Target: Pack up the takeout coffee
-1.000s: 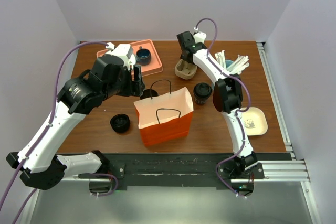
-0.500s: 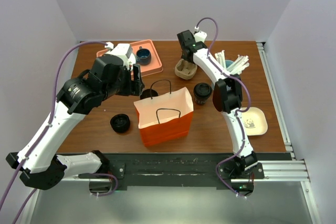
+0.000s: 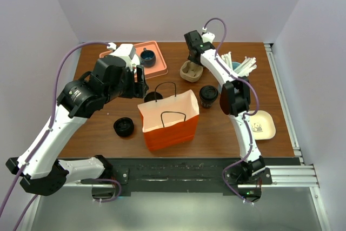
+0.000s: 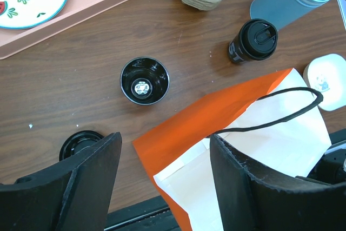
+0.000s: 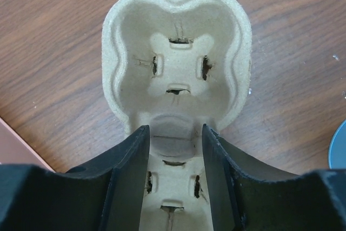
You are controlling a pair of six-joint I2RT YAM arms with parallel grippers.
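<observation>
Left wrist view: takeout coffee (image 4: 254,39) upright on tabletop (image 4: 81,90), upper right, beyond orange bag (image 4: 205,114). Left fingers (image 4: 92,177) apart near bag, holding nothing. Right fingers (image 5: 127,177) apart, straddling cup carrier (image 5: 175,52) waist, probably for pickup.

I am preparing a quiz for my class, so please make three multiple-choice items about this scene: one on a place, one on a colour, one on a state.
1. Where does the takeout coffee stand?
A. inside the paper bag
B. on the table, beside the bag
C. on the pink tray

2. What colour is the bag's outside?
A. orange
B. green
C. blue

3. How is the left gripper?
A. shut on the coffee
B. shut on a bag handle
C. open, holding nothing

Answers: B, the lidded cup stands on bare wood by the bag's far right corner; A, its outer faces are orange; C, its fingers are wide apart and grip nothing.
</observation>
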